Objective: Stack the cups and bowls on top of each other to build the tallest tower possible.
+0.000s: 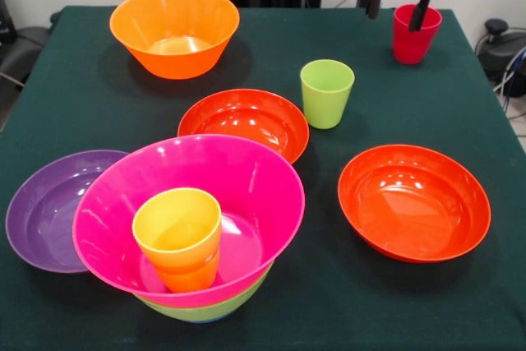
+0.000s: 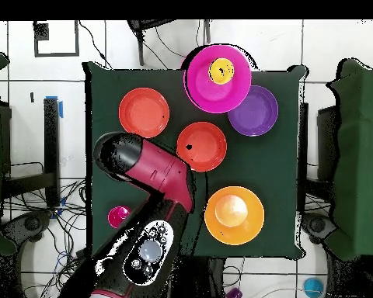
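Note:
The tower stands at the near left in the front view: a magenta bowl (image 1: pixel 255 174) nested in a lime-green bowl (image 1: pixel 209 311), with the yellow-orange cup (image 1: pixel 177 232) upright inside. From overhead I see the magenta bowl (image 2: pixel 209 89) and that cup (image 2: pixel 221 71). The lime green cup (image 1: pixel 326 92) stands alone mid-table. The red cup (image 1: pixel 413 39) stands at the far right; it also shows overhead (image 2: pixel 118 216). My gripper (image 1: pixel 399 4) hangs open high above the table, on the near side of the red cup. The small blue bowl is hidden.
The deep orange bowl (image 1: pixel 174 30) (image 2: pixel 234 214) sits far left. One shallow red-orange bowl (image 1: pixel 243 123) (image 2: pixel 201 146) lies mid-table, the other (image 1: pixel 413 201) (image 2: pixel 144 112) near right. The purple bowl (image 1: pixel 45 207) (image 2: pixel 256 112) touches the tower's left side. Overhead, my arm (image 2: pixel 155 171) hides the green cup.

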